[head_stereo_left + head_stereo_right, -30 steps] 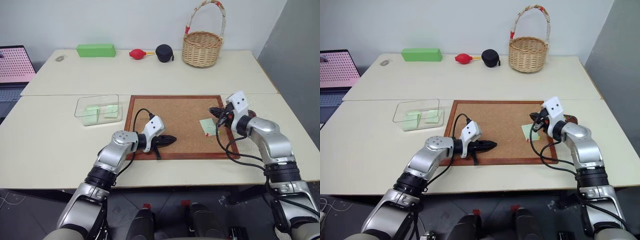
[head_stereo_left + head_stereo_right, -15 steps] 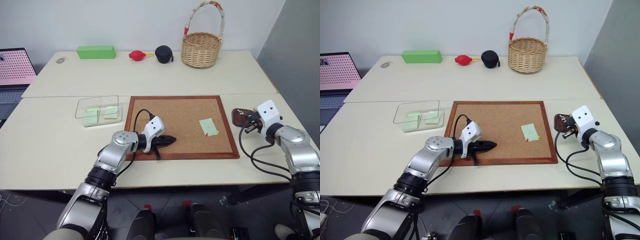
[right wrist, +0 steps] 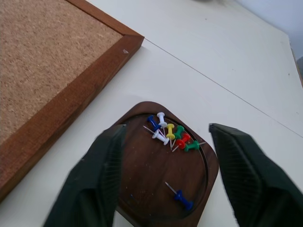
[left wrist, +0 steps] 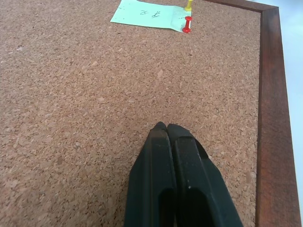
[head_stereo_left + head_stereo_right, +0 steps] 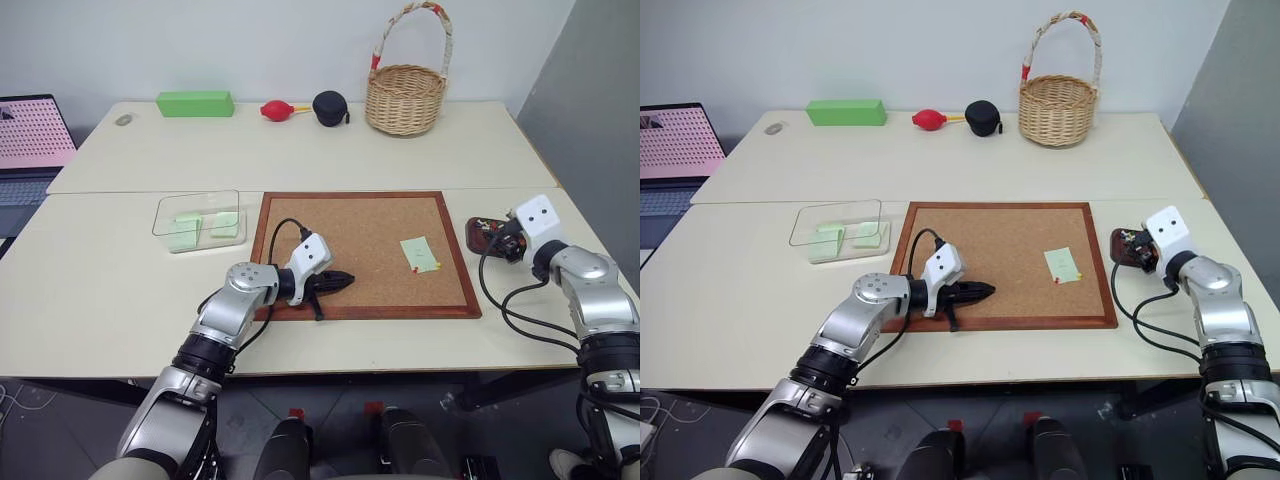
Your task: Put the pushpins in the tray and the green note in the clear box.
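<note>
The green note lies on the right part of the cork board, with a red pushpin and a yellow one at its edge. The dark brown tray sits just right of the board and holds several coloured pushpins, plus a blue one lying apart. My right gripper hovers open over the tray with nothing between its fingers. My left gripper is shut and empty, resting low over the board's near edge. The clear box stands left of the board with green slips inside.
Along the far table stand a wicker basket, a black round object, a red bulb and a bright green block. A laptop sits at the far left.
My right arm swung right from the note on the board to over the tray, and its jaws now stand open. The left arm has not moved.
</note>
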### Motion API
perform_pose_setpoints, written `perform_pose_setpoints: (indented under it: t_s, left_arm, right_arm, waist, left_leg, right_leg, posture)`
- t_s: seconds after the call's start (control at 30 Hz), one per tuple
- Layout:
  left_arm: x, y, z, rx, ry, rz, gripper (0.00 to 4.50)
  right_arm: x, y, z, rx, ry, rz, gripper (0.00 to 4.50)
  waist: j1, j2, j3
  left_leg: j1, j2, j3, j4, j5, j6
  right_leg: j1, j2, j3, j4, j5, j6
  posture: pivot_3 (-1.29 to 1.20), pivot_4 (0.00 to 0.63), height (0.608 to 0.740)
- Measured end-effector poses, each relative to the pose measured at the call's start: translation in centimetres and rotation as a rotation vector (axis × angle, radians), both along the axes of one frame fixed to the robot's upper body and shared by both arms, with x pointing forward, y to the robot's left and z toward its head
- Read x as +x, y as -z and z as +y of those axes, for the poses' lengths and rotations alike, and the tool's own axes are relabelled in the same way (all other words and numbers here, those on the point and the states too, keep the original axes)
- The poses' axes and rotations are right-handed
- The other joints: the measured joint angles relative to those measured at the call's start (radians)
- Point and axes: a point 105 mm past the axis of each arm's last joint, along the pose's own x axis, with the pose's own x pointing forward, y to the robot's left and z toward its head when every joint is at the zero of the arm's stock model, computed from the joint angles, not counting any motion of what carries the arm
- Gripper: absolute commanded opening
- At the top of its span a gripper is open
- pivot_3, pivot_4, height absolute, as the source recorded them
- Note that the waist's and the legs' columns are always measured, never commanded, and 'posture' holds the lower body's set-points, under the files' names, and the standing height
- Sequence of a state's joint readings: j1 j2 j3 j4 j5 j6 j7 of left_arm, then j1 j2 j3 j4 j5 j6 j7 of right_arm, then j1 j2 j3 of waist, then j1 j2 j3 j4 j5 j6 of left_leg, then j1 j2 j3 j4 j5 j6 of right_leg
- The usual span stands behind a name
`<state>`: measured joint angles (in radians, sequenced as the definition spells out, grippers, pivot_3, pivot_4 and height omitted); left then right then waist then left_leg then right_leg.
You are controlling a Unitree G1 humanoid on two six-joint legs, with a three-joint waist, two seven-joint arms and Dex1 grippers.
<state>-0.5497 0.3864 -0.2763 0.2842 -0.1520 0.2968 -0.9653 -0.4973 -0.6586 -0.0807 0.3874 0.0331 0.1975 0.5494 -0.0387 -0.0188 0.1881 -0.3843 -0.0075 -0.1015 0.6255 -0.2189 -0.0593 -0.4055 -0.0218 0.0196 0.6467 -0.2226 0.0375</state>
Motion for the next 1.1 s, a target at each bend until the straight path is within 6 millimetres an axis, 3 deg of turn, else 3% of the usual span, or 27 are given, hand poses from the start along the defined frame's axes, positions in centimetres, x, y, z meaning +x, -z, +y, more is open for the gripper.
perform_pose_setpoints:
  t_s: [0.13,0.37,0.67,0.93,0.97,1.03,1.1]
  left_arm:
    - [0.0,0.0,0.0,-0.002,-0.003,0.0,0.0]
    - [0.0,0.1,0.0,-0.005,-0.006,0.001,0.0]
    - [0.0,0.1,-0.1,-0.006,-0.004,0.002,0.0]
    - [0.0,0.1,-0.1,-0.006,-0.003,0.001,0.0]
    - [0.0,0.1,-0.1,-0.006,-0.003,0.001,0.0]
    - [0.0,0.1,-0.1,-0.006,-0.004,0.002,0.0]
    - [0.0,0.1,-0.1,-0.006,-0.003,0.002,0.0]
  right_arm:
    - [-1.3,-0.7,1.8,0.099,-0.109,0.01,3.29]
    - [-4.7,1.4,5.8,0.273,-0.275,0.131,3.29]
    - [-4.8,2.5,8.4,0.297,-0.325,0.175,3.29]
    - [-4.3,3.5,7.9,0.267,-0.301,0.201,2.05]
    - [-4.3,3.6,7.9,0.267,-0.304,0.205,1.6]
    - [-4.4,3.6,7.9,0.264,-0.312,0.21,1.49]
    - [-4.5,3.7,7.9,0.261,-0.321,0.218,1.0]
  waist:
    - [0.0,0.0,0.0]
    - [0.001,0.0,0.0]
    - [0.004,0.001,0.0]
    - [0.004,0.001,0.0]
    - [0.004,0.001,0.0]
    - [0.004,0.001,0.0]
    - [0.004,0.0,0.0]
  left_leg:
    - [0.0,0.0,-0.001,0.0,0.0,0.0]
    - [0.0,0.0,-0.001,0.0,0.0,0.001]
    - [0.0,0.0,-0.001,0.0,-0.001,0.001]
    - [0.0,0.0,-0.001,0.0,-0.001,0.001]
    - [0.0,0.0,-0.001,0.0,-0.001,0.001]
    - [0.0,0.0,-0.001,0.0,-0.001,0.001]
    - [0.0,0.0,-0.001,0.0,-0.001,0.001]
  right_leg:
    - [0.0,0.0,0.0,0.0,0.0,0.0]
    - [0.001,0.0,-0.001,0.0,0.0,0.0]
    - [0.001,0.0,-0.001,-0.001,-0.001,-0.001]
    - [0.0,0.0,-0.001,-0.001,-0.001,-0.001]
    - [0.0,0.0,-0.001,-0.001,-0.001,-0.001]
    - [0.0,0.0,-0.001,-0.001,-0.001,-0.001]
    - [0.0,0.0,-0.001,-0.001,-0.001,-0.001]
  posture:
    - [0.0,0.15,0.74]
    - [0.0,0.15,0.74]
    - [0.0,0.15,0.74]
    - [0.0,0.15,0.74]
    - [0.0,0.15,0.74]
    - [0.0,0.15,0.74]
    - [0.0,0.15,0.74]
